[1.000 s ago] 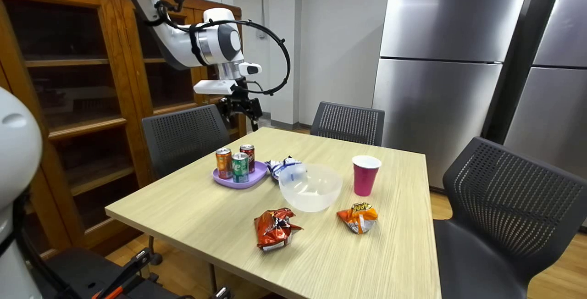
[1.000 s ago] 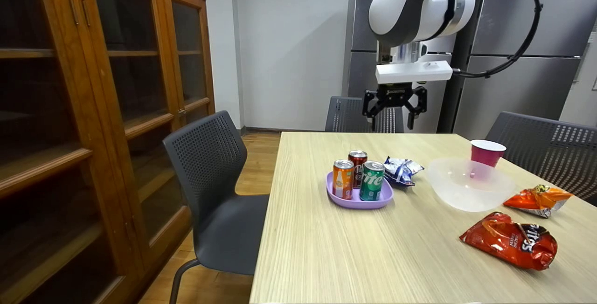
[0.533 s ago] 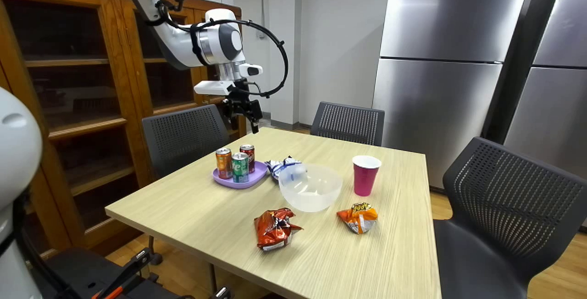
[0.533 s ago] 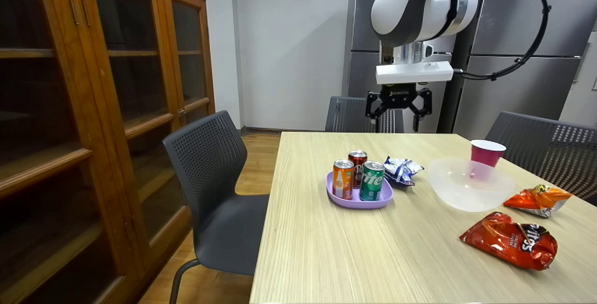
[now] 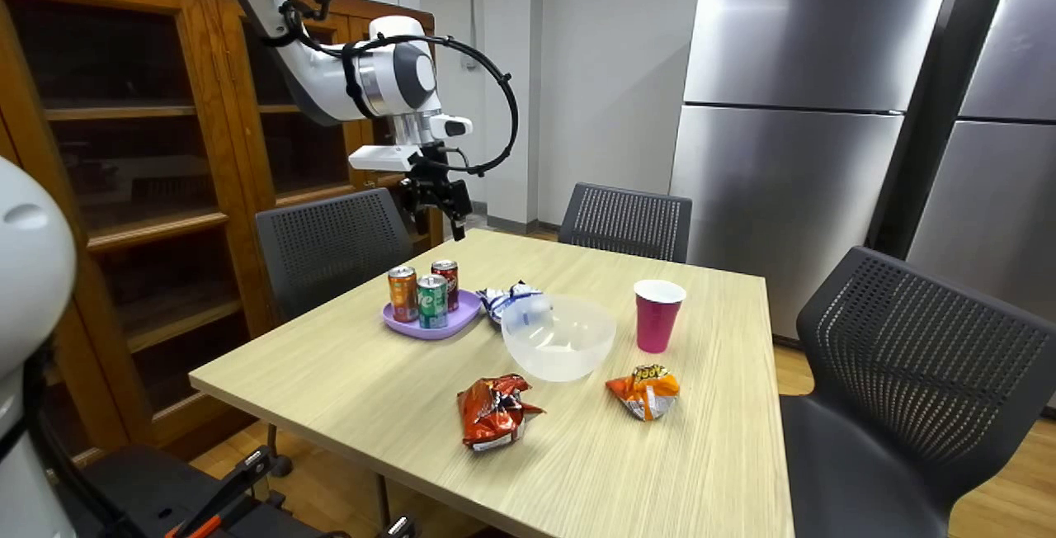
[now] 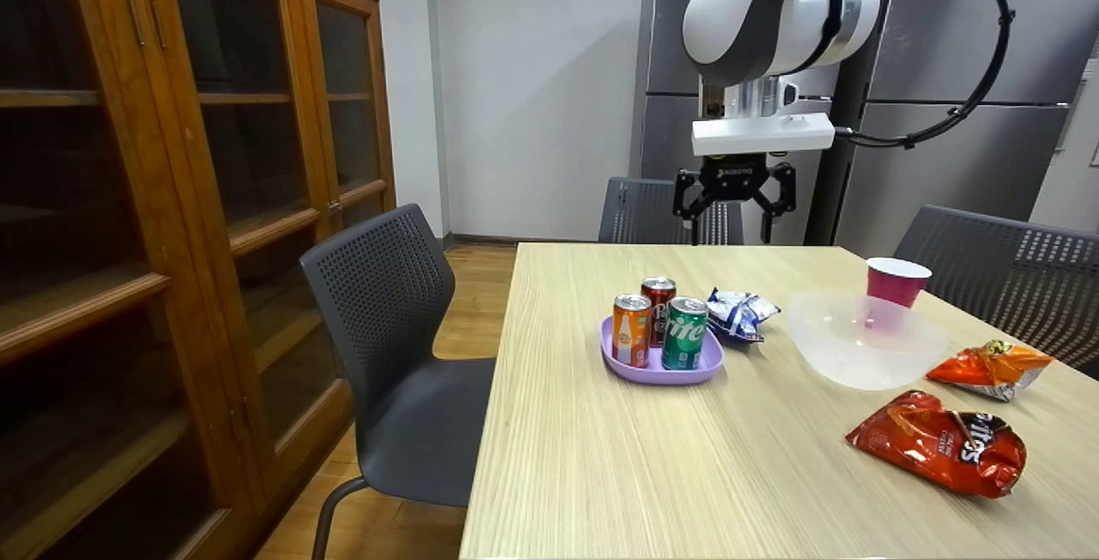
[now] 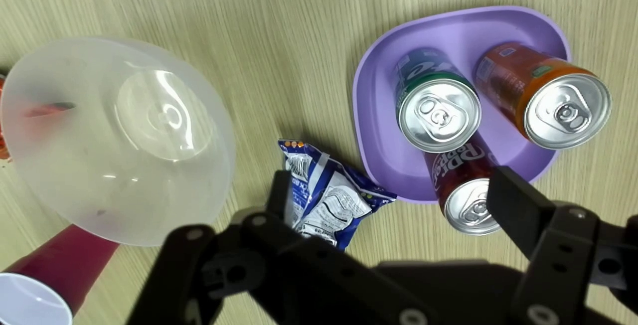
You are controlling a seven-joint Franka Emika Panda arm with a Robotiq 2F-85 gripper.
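Your jaws stand wide apart above the counter (image 6: pixel 558 465), holding nothing and, as far as both exterior views show, touching nothing. In the wrist view, two things appear nearest to them: the blue bag (image 7: pixel 329 193) near one side and the red can (image 7: pixel 463 175) near the other.

The blue bag lies crumpled on the counter between the tray (image 7: pixel 376 135) and the bowl (image 7: pixel 169 200). One corner overlaps the tray's edge in the wrist view; you cannot tell whether they touch. Expect it to be light and soft, with a slick film that creases under a pinch and contents that may crush. A gentle hold across its thick middle, or on a raised fold, looks best for you.

The red can stands upright in the tray, close to the green can (image 7: pixel 438 100) and the orange can (image 7: pixel 543 93). Its top looks sealed, so judge it full and fairly heavy for its size. Its wall is smooth and probably slippery, stiff while full but liable to dent under a hard squeeze. Your surest hold seems to be on the straight wall below the tapered neck, on two opposite flanks that its neighbours leave free. The tab and rim give you little to grip.
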